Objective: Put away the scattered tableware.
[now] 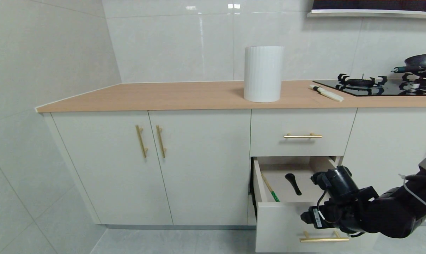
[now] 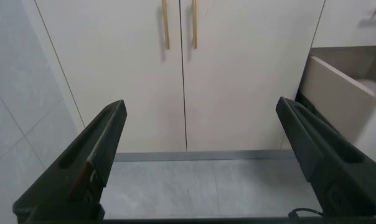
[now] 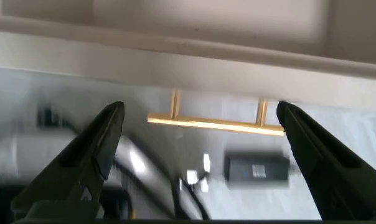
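Right gripper [image 3: 200,111], fingers spread and empty, hovers near the gold handle [image 3: 216,123] of the open drawer [image 1: 259,183], where 1 black spoon [image 1: 293,183] and green-tipped chopsticks [image 1: 270,190] lie. A pale utensil [image 1: 326,92] rests on the countertop [image 1: 163,95], right of a white canister [image 1: 263,74]. Left gripper [image 2: 200,106], also spread, faces 2 cabinet doors [image 2: 250,81].

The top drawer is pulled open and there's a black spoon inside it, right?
Not quite. The head view shows that the lower drawer is the open one, and the top drawer is shut. The black spoon does lie inside the open drawer.
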Available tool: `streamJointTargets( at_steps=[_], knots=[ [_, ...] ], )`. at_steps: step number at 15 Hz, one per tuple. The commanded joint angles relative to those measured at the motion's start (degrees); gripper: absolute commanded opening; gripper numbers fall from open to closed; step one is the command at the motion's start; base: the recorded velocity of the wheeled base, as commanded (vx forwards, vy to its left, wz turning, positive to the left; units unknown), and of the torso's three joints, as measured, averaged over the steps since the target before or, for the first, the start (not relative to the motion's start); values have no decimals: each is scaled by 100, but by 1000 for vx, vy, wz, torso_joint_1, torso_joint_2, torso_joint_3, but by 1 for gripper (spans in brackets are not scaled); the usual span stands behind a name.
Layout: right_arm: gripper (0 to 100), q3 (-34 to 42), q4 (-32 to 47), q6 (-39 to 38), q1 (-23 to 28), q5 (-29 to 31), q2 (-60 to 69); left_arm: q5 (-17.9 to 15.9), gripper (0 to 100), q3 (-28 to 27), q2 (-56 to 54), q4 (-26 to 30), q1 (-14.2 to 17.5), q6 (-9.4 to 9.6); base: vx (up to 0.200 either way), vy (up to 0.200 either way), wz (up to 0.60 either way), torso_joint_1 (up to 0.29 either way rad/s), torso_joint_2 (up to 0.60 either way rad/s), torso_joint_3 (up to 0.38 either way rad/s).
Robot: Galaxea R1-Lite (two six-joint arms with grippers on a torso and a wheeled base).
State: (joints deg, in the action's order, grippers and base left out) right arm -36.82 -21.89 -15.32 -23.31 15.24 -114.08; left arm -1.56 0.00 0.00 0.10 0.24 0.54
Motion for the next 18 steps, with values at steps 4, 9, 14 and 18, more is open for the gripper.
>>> streamJointTargets(
  at_steps=[4, 9, 14, 18],
  knots=[
    [100, -528, -597, 56, 353, 5, -906, -2, 100, 0, 0, -1, 2, 8, 0, 0, 0, 0, 0, 0],
    [100, -1363, -605, 56, 582, 5, -1415, -2, 100, 0, 0, -1, 2, -1, 0, 0, 0, 0, 0, 0],
    [100, -2374, -605, 65, 784, 5, -2022, -2, 100, 0, 0, -1, 2, -1, 0, 0, 0, 0, 0, 0],
    [100, -3060, -605, 65, 942, 67, -2452, -2, 100, 0, 0, -1, 2, -1, 0, 0, 0, 0, 0, 0]
  ],
)
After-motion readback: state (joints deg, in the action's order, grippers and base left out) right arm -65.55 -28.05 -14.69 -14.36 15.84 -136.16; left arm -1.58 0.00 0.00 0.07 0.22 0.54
